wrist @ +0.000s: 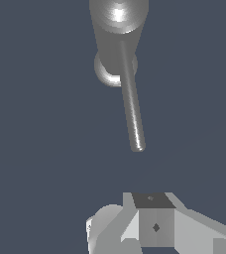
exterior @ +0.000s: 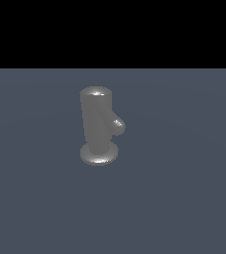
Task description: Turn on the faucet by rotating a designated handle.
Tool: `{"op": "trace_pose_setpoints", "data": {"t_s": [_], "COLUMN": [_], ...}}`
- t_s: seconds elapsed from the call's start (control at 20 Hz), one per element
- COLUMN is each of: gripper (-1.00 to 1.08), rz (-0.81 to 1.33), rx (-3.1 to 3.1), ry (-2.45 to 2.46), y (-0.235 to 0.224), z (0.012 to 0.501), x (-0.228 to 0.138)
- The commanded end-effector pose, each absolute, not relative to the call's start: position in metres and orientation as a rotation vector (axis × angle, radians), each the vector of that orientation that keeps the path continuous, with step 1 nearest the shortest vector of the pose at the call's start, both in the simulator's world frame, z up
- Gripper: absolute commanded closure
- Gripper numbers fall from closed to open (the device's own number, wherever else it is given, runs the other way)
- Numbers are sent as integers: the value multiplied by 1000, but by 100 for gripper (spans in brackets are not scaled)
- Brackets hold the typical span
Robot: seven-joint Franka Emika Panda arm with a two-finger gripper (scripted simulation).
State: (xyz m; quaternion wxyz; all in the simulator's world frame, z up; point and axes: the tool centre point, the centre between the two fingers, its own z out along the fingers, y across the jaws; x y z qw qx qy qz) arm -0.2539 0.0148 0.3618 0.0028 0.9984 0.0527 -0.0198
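Observation:
The faucet [exterior: 96, 119] is a dull grey upright cylinder on a round disc base [exterior: 99, 155], standing on the blue-grey floor. Its handle [exterior: 117, 124] projects from the upper body toward the exterior view's right and looks foreshortened. In the wrist view I look down on the faucet's rounded top [wrist: 119, 20]. There the handle [wrist: 133, 109] is a thin rod reaching toward my gripper [wrist: 152, 198]. The gripper's fingers appear together as one block with no gap, holding nothing. It is apart from the rod's end [wrist: 138, 146]. The gripper does not show in the exterior view.
A flat blue-grey floor [exterior: 184, 198] surrounds the faucet. No other objects show in either view.

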Motion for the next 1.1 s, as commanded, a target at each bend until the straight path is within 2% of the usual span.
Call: {"op": "trace_pose_setpoints", "data": {"t_s": [0.0, 0.55, 1.05], "gripper": [108, 108, 108], "rz": [-52, -18, -3], "rx": [3130, 3124, 3120], "ry": [196, 314, 369], "y": [19, 36, 45], "z": [341, 262, 225], "x": [-254, -249, -245]}}
